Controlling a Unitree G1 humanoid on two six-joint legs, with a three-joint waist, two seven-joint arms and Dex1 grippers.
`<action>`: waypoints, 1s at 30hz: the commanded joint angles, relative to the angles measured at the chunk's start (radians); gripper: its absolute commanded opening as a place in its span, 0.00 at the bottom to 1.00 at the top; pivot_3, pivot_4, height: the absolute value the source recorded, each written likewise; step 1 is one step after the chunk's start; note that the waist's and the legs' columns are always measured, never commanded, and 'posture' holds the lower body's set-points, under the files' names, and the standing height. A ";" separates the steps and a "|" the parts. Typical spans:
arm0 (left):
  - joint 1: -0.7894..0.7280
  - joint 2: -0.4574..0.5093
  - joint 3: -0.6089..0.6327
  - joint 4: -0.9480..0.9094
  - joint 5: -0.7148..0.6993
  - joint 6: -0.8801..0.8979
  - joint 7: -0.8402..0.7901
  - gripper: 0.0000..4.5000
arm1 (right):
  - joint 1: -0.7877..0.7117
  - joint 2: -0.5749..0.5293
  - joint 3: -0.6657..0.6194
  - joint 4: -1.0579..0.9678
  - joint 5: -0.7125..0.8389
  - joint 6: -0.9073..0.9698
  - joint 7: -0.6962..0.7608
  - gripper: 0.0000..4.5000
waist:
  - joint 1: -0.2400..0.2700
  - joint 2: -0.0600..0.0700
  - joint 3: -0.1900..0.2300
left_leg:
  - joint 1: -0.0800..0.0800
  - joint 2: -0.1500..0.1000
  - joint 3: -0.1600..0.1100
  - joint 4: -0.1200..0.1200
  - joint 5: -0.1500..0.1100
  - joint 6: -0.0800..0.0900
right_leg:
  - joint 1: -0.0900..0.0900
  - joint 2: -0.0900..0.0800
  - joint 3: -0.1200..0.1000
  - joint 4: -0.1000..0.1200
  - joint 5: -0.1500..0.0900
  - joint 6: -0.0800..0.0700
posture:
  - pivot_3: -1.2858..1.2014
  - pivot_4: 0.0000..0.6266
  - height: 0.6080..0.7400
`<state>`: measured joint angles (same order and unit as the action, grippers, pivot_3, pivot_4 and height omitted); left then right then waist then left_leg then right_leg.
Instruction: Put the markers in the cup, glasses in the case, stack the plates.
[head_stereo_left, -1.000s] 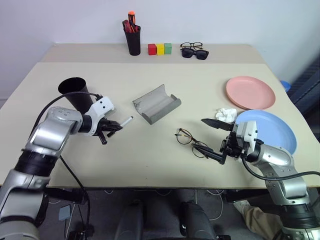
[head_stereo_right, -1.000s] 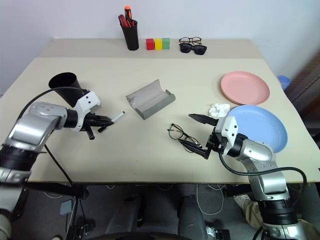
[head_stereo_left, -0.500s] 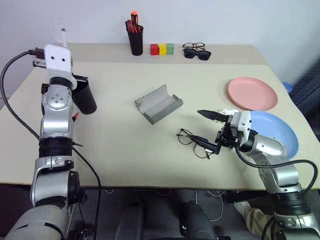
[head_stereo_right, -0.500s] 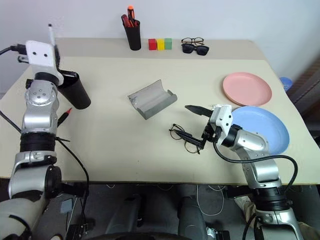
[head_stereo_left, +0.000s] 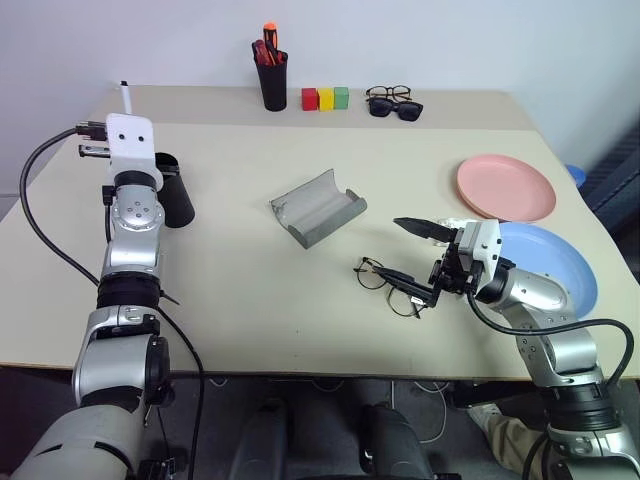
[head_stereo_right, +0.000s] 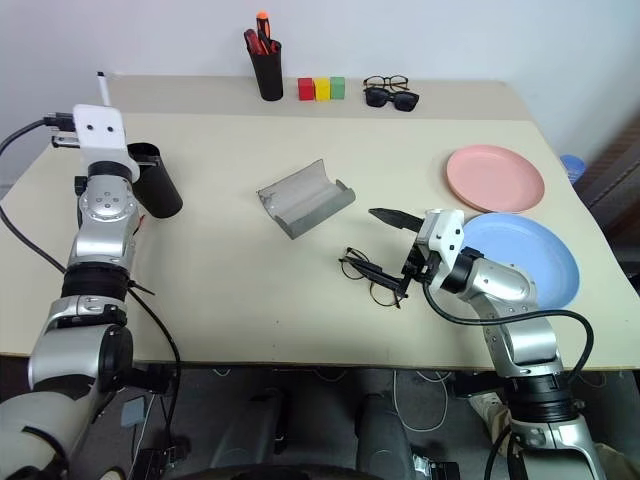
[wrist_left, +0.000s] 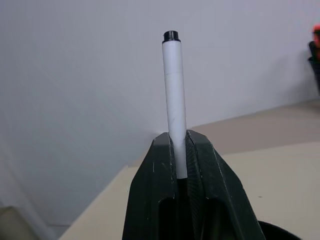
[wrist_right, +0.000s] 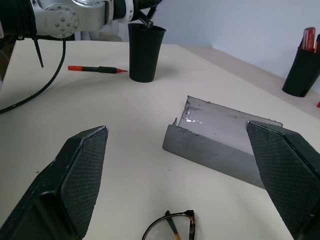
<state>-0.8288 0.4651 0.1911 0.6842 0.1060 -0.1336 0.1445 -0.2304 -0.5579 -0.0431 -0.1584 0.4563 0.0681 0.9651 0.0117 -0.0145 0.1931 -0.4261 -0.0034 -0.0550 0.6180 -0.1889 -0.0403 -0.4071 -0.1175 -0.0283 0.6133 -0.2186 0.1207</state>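
White-barrelled and black-capped, one marker (wrist_left: 174, 100) stood upright in the left tool (wrist_left: 181, 150), whose fingers were clamped on its lower barrel, the arm raised just above and behind the black cup (head_stereo_right: 152, 180); that hold appeared meant to let the pen drop straight into the cup's mouth. A red marker (wrist_right: 97, 69) lay flat on the worktop (head_stereo_left: 250, 290) just beside the cup's base, near the left arm and not yet picked up. On the other side, the right tool (head_stereo_left: 418, 262) had its fingers spread wide apart and empty, one above and one alongside the wire-framed glasses (head_stereo_left: 385, 282), which rested on the worktop directly before it, seemingly lined up for a grasp. Beyond the glasses, farther from the right tool, the grey case (head_stereo_left: 314, 208) lay open like a trough, ready to receive them. Behind the right tool's wrist sat the light blue plate (head_stereo_left: 560, 270), with the salmon pink plate (head_stereo_left: 505, 187) separate beyond it, so the stacking looked not yet done. A crumpled white scrap (head_stereo_right: 436, 214) lay just left of where the plates met.
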 joint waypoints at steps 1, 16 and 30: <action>0.007 0.004 0.016 -0.077 -0.029 0.028 -0.019 0.00 | 0.009 -0.001 -0.022 -0.046 0.012 -0.001 -0.010 1.00 | -0.001 0.000 0.000 | 0.000 0.000 0.000 0.000 0.000 0.000 | 0.000 0.000 0.000 0.000 0.000 0.000 | 0.52 0.24 1.00; 0.200 -0.040 0.056 -0.413 -0.181 0.126 -0.160 0.80 | 0.012 -0.001 -0.026 -0.010 0.007 -0.025 0.008 1.00 | -0.001 0.000 0.000 | 0.000 0.000 0.000 0.000 0.000 -0.001 | 0.000 0.000 0.000 0.000 0.000 0.000 | 0.52 0.24 1.00; 0.791 0.561 0.277 -0.824 -0.713 0.821 -0.915 0.80 | 0.011 0.020 -0.014 0.070 -0.005 -0.082 0.044 1.00 | -0.028 0.001 0.000 | 0.003 0.002 0.000 -0.003 0.000 -0.001 | -0.001 0.000 0.000 0.000 -0.005 -0.009 | 0.52 0.24 1.00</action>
<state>-0.0374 0.9851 0.4473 -0.1557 -0.6217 0.6487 -0.7249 -0.2070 -0.5475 -0.0514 -0.0850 0.4503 0.0103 1.0013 -0.0167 -0.0131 0.1928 -0.4237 -0.0011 -0.0547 0.6150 -0.1889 -0.0417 -0.4085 -0.1173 -0.0281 0.6130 -0.2241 0.1113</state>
